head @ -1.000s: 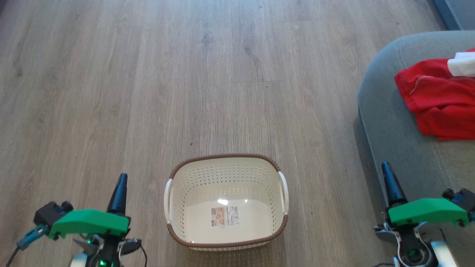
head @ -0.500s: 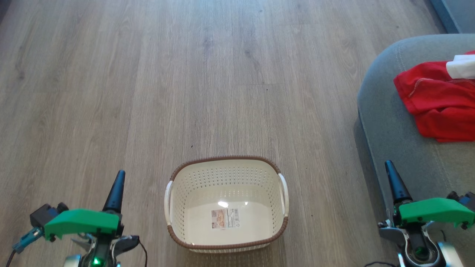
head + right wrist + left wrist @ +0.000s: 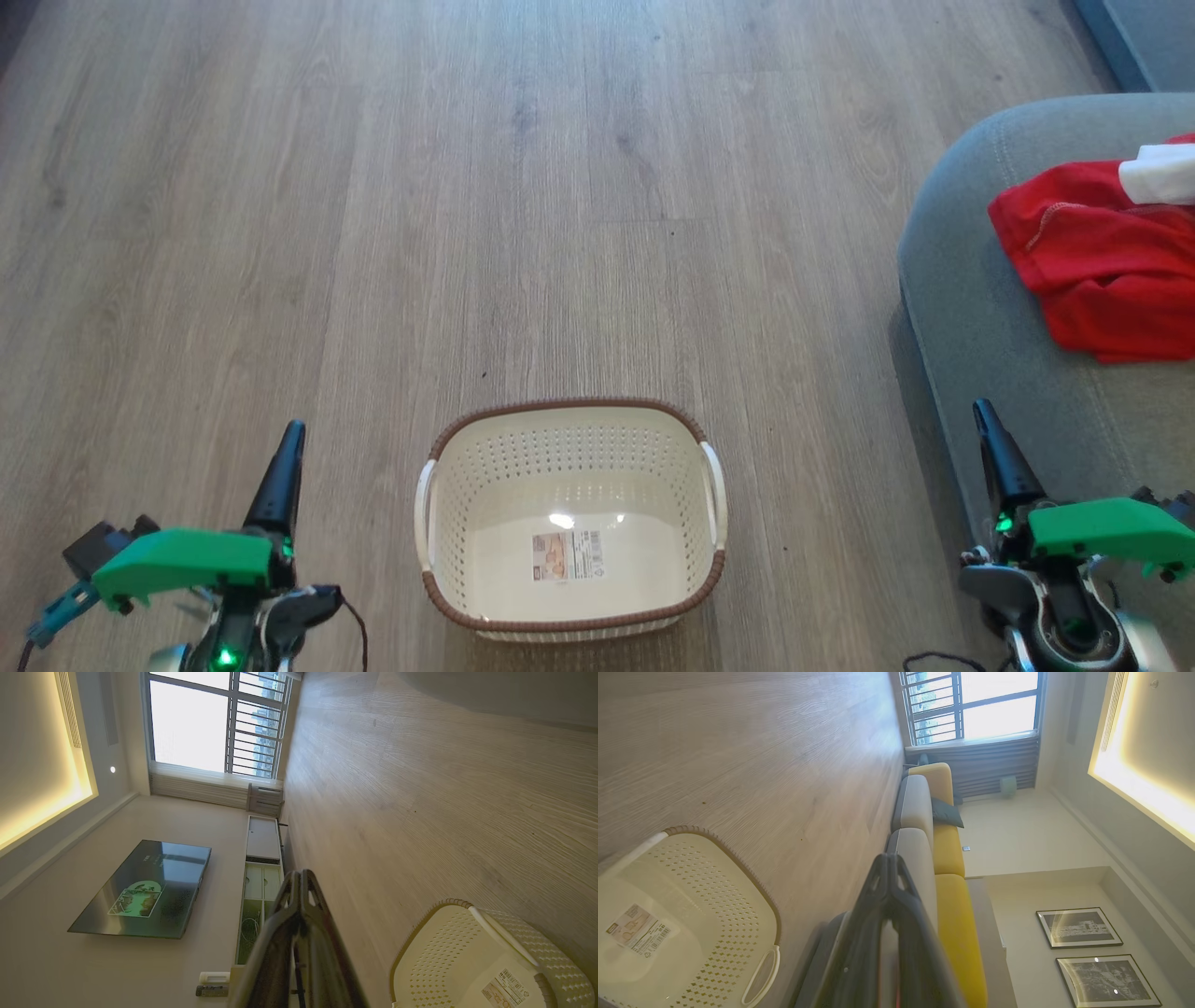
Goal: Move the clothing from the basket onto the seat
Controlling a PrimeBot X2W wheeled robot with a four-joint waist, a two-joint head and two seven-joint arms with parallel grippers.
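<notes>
- The basket (image 3: 568, 407) sits at lower centre of the head view with nothing in it; the red clothing (image 3: 1102, 271) lies on the seat (image 3: 971, 308) at the right edge.
- The left gripper (image 3: 289, 437) and right gripper (image 3: 985, 416) are pinched closed, holding nothing.
- The task looks done: best to park the arms clear of the basket.

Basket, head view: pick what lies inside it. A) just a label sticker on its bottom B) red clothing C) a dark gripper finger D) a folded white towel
A: the basket bears just the label sticker on its bottom, while the red clothing lies on the grey seat.
</notes>
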